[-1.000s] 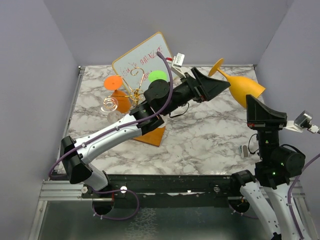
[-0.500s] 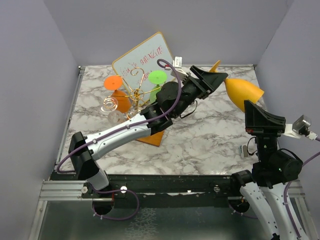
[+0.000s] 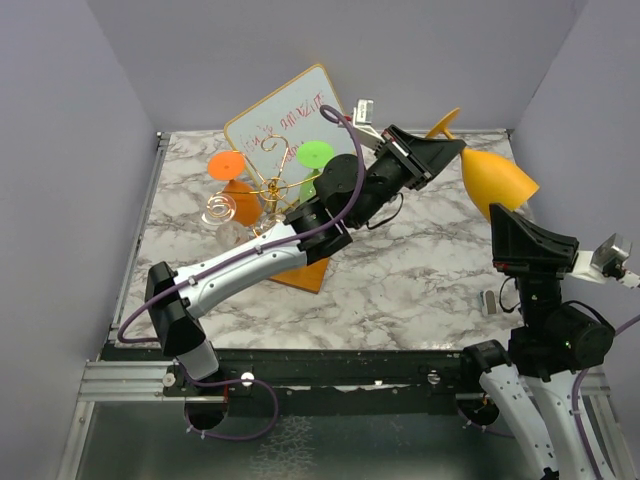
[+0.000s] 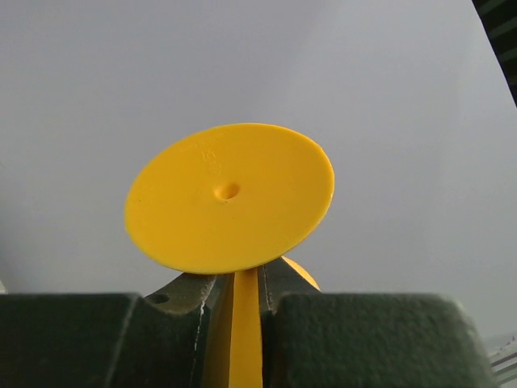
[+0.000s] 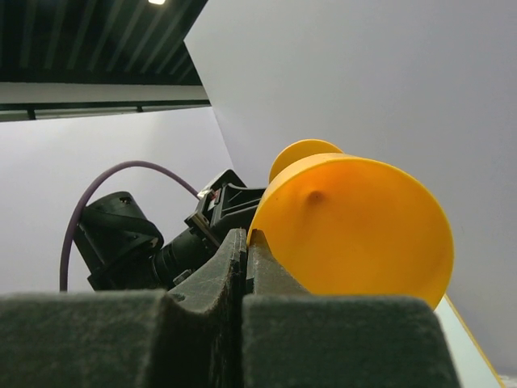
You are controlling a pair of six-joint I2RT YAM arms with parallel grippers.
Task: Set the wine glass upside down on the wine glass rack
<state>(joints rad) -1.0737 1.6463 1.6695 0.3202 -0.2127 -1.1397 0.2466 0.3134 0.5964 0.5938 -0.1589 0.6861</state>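
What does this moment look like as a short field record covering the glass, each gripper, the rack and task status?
glass: yellow wine glass, off the table, lying roughly sideways between the two arms
left gripper: closed on the stem, just below the foot
right gripper: shut on the bowl's rim
wine glass rack: gold wire, back left, in front of the whiteboard
on rack: orange glass upside down; green glass foot showing
status: yellow glass not yet on the rack

We're looking into a robotics lab cell: grey walls (image 3: 60, 150) boxing in a marble table (image 3: 420, 270), arms (image 3: 240, 268) bolted to a rail (image 3: 340, 363).
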